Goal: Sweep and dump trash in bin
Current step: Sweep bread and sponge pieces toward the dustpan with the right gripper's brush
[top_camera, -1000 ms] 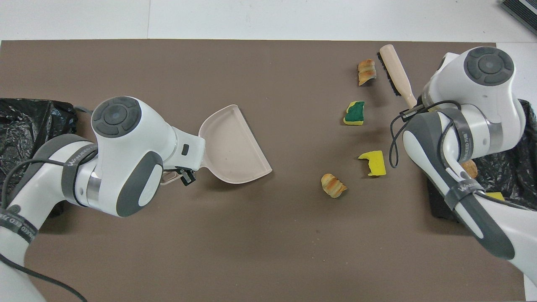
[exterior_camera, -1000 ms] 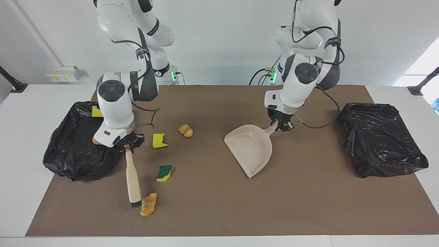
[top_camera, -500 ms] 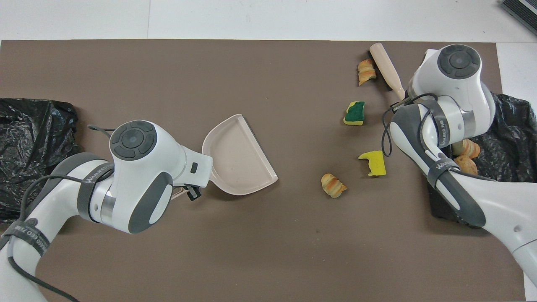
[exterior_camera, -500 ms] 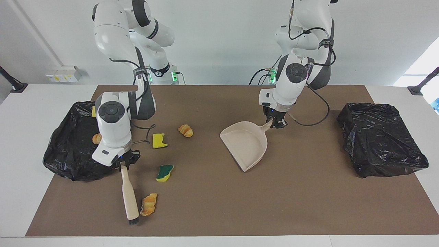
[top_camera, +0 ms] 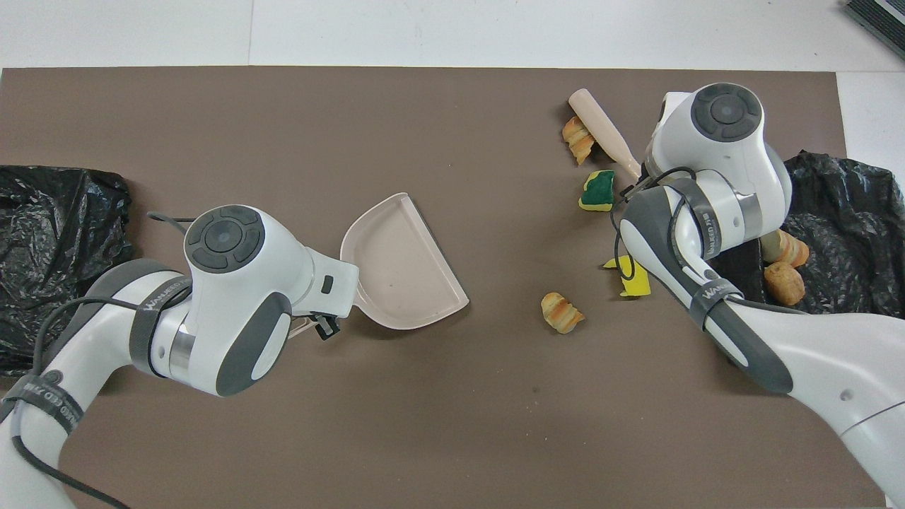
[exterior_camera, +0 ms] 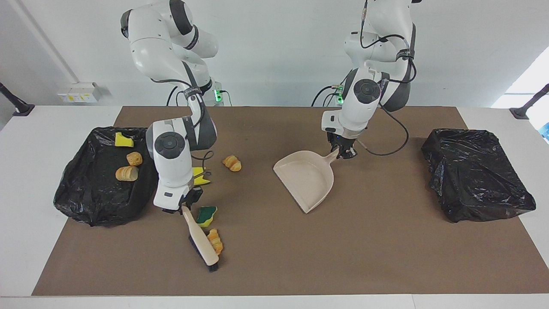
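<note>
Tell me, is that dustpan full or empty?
Empty. The dustpan shows only its bare beige inside in both views; loose scraps lie on the mat toward the right arm's end.

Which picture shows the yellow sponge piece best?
The overhead view: the yellow sponge piece shows most of its top beside the right arm. In the facing view that arm covers some of it, and it looks smaller.

Seven trash bits: sponge [exterior_camera: 123, 140] plus two bread chunks [exterior_camera: 127, 173] sit in the bin [exterior_camera: 81, 193]. Out on the mat, croissant [exterior_camera: 232, 163] at 12 o'clock, yellow sponge [exterior_camera: 199, 176], green-topped sponge [exterior_camera: 206, 215], another croissant [exterior_camera: 215, 241] at 6.
</note>
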### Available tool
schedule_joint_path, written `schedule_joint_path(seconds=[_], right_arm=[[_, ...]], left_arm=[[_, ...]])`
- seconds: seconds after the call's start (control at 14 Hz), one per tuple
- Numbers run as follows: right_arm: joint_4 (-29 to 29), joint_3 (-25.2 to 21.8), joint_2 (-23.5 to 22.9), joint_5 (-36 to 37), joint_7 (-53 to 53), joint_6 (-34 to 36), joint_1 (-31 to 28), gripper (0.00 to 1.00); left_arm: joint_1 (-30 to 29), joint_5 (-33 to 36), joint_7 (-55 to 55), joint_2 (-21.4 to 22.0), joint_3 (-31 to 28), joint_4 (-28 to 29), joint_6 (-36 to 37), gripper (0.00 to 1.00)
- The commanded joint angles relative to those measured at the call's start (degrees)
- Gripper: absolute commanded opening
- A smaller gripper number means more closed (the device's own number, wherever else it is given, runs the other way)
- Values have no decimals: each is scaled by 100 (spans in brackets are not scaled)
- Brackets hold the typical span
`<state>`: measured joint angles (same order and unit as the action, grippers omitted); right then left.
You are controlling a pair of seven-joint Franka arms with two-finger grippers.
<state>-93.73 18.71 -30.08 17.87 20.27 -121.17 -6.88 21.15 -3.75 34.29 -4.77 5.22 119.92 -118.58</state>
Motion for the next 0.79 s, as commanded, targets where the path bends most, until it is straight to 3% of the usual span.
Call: schedule_joint_path(seconds=[0.0,0.36,0.5,0.71], right_arm=[[-759,211,476,-467,547,76,-50,0],[-1322,861,810,-758,347,251,-24,0],[-1550,1037,960,-776,65,287,-15,0],[-1727,1082,1259,-793,-59,505,125,0]], left_arm=[[100,-47,-570,293,-65,365,-175,68],[74,-47,-661,459,-65,724,-402,68],[100,-38,-661,426,-65,858,-605,63],[109,-38,-669,354,-65,779,-491,47]])
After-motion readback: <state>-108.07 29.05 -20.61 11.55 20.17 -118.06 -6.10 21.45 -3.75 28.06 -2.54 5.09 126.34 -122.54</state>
